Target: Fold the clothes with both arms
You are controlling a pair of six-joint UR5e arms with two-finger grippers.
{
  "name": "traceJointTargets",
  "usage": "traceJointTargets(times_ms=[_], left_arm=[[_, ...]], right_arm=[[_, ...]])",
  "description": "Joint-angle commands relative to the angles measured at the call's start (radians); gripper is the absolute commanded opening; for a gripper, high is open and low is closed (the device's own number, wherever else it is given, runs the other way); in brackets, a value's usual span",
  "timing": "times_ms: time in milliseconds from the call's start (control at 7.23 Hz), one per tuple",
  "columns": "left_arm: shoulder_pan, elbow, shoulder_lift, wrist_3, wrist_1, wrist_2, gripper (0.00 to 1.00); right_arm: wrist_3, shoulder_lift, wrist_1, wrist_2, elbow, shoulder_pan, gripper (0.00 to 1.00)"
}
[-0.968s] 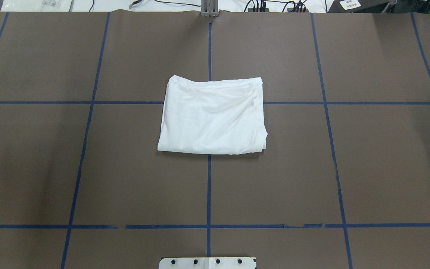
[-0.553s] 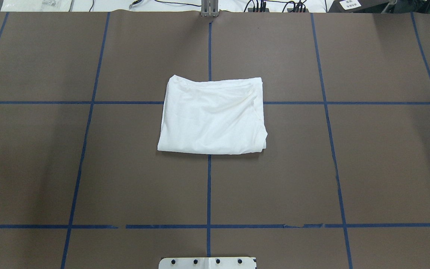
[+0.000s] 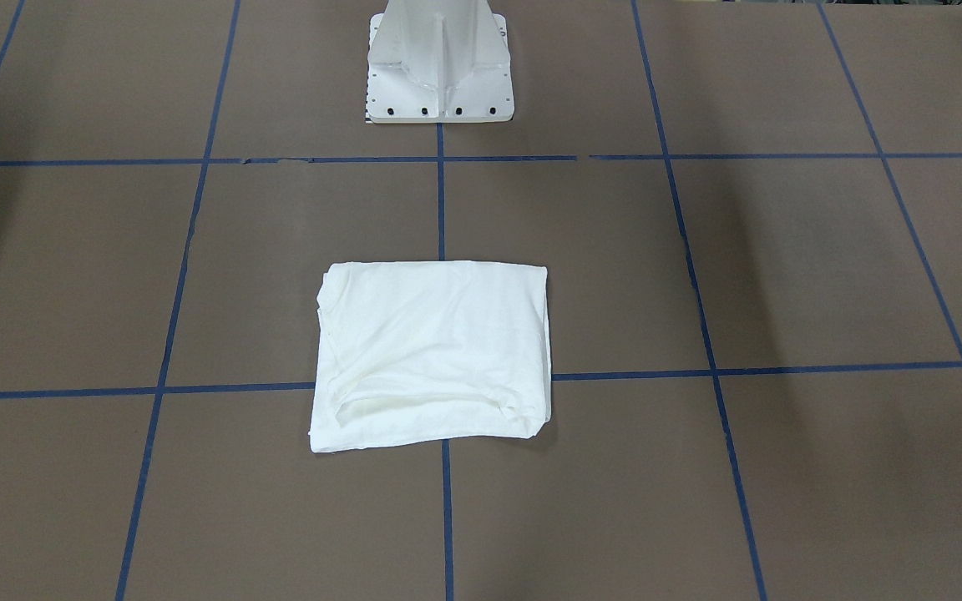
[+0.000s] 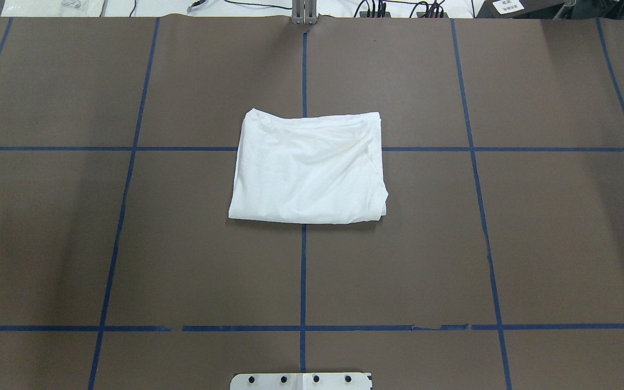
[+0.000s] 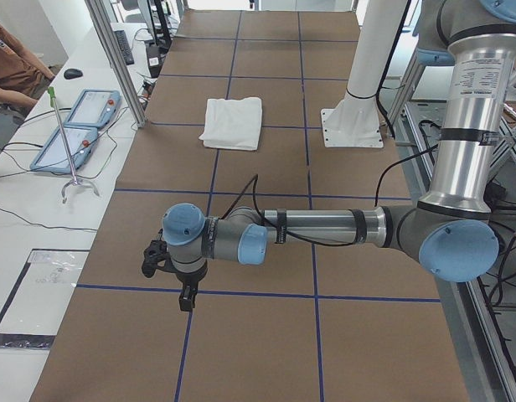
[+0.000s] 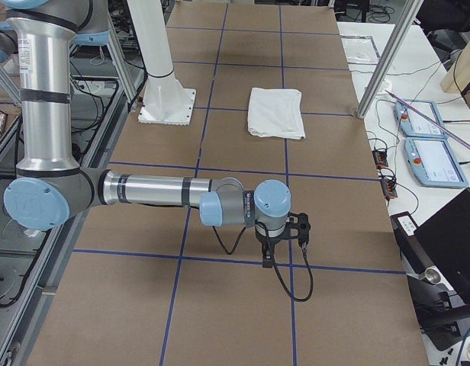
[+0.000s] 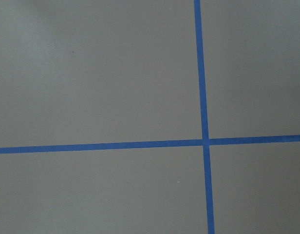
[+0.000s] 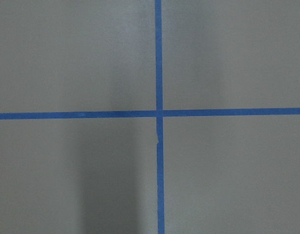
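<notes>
The clothes are one white shirt (image 4: 309, 170), folded into a compact rectangle at the middle of the brown table, also seen in the front view (image 3: 435, 355) and both side views (image 5: 233, 123) (image 6: 275, 112). No text, collar or label shows. Both arms are far from it, stretched low over the table's ends. The left gripper (image 5: 167, 280) shows only in the exterior left view and the right gripper (image 6: 284, 248) only in the exterior right view, so I cannot tell whether either is open or shut. Both wrist views show only bare table with crossing blue tape (image 7: 204, 142) (image 8: 159, 113).
The white pedestal base (image 3: 439, 58) stands at the robot's side of the table. Blue tape lines divide the brown surface into squares. Beyond the far edge, a side bench holds teach pendants (image 5: 78, 126) and a seated person (image 5: 7, 67). Aluminium posts (image 6: 384, 69) stand at that edge.
</notes>
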Motion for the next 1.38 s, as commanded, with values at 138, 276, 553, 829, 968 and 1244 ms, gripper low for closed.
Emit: traceJointTargets(times_ms=[138, 276, 553, 829, 968, 1244], left_arm=[[0.001, 0.0, 0.0, 0.001, -0.005, -0.002, 1.0], [-0.001, -0.003, 0.002, 0.001, -0.005, -0.002, 1.0], [-0.001, -0.018, 0.0, -0.001, -0.005, -0.002, 1.0], [0.001, -0.026, -0.005, -0.001, -0.005, -0.002, 1.0], [0.001, -0.031, -0.003, -0.001, -0.005, -0.002, 1.0], [0.001, -0.032, -0.003, -0.001, -0.005, -0.002, 1.0]], right_arm=[[0.0, -0.008, -0.001, -0.002, 0.004, 0.0, 1.0], [0.0, -0.013, -0.002, -0.003, 0.002, 0.0, 1.0], [0.0, -0.025, -0.002, -0.017, -0.007, 0.0, 1.0], [-0.002, -0.027, -0.001, -0.017, -0.015, 0.0, 1.0], [-0.002, -0.027, -0.001, -0.016, -0.016, 0.0, 1.0], [0.0, -0.027, 0.001, -0.008, -0.015, 0.0, 1.0]])
